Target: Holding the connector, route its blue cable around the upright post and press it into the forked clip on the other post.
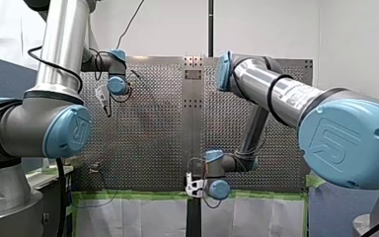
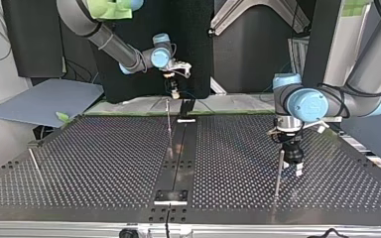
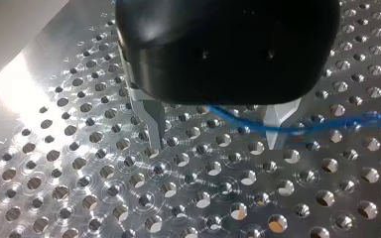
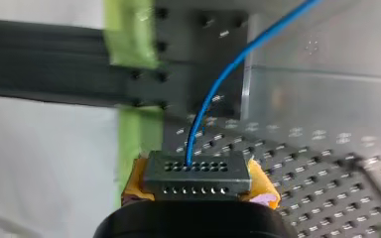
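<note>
Right gripper [image 4: 198, 184] clamps connector [image 4: 197, 171] near perforated table [image 4: 327, 198] edge.

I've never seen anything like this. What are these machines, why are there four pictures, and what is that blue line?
These are two robot arms working at a metal table full of holes. One picture looks from behind the arms and one faces them from across the table. The other two come from small cameras on the arms' wrists.

Each arm ends in a gripper, a simple hand with two fingers. My right gripper is shut on a small dark connector, held between yellow pads. The blue line is a blue cable that comes out of the connector.

My left gripper hangs open just above the table, and the cable runs past its metal fingers.

Three thin posts stand on the table: a middle post, a side post next to my left gripper and another on the opposite side.
</note>
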Controlling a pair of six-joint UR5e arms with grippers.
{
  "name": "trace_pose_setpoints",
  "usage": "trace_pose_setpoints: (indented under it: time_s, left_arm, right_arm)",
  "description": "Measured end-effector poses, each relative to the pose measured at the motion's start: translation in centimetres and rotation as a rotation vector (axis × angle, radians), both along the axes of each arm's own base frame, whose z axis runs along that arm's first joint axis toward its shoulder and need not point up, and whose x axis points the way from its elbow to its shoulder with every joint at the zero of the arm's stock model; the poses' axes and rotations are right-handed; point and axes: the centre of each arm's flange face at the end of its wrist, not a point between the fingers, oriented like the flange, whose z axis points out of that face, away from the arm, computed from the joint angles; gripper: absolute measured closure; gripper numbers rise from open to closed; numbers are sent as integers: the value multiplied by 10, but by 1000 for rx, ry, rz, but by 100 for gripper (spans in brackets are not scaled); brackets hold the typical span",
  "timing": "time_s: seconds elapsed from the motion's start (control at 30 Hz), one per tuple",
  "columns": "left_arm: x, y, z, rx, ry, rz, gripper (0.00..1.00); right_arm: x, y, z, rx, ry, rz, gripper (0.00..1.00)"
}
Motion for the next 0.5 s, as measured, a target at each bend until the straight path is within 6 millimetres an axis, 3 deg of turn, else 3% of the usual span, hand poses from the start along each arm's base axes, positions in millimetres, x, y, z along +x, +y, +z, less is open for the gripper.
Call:
trace_pose_setpoints:
  time_s: [0.5]
  left_arm:
    - [0,0,0,0,0,1,0]
  right_arm:
    - [-38,15,-81,72,61,-44,100]
